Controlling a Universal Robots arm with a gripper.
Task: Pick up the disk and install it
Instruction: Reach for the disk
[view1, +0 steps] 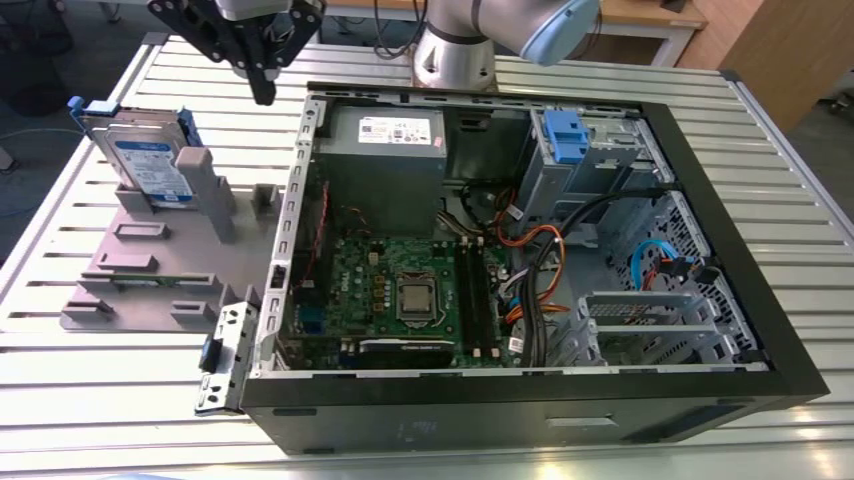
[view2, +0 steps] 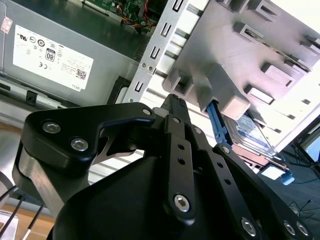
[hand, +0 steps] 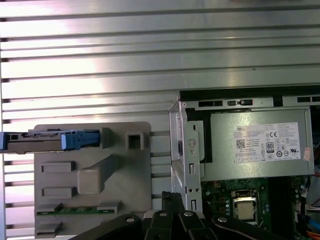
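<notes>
The disk (view1: 142, 158), silver with a white-and-blue label and blue rails, stands on edge in the grey slotted holder (view1: 147, 270) at the exterior view's left. In the first wrist view the disk (hand: 44, 141) appears edge-on at one end of the holder (hand: 95, 175); in the second wrist view its blue rail and label (view2: 250, 131) lie under the holder (view2: 235, 55). My gripper (view1: 264, 92) hangs above the table between the holder and the computer case, well clear of the disk. Its fingertips (view2: 176, 102) (hand: 172, 197) are pressed together, holding nothing.
The open computer case (view1: 747, 250) fills the middle and the exterior view's right, with a grey power supply (view1: 387, 150), a green motherboard (view1: 400, 290) and a metal drive bay carrying a blue bracket (view1: 567, 135). The slatted metal table (view1: 107, 400) lies all around.
</notes>
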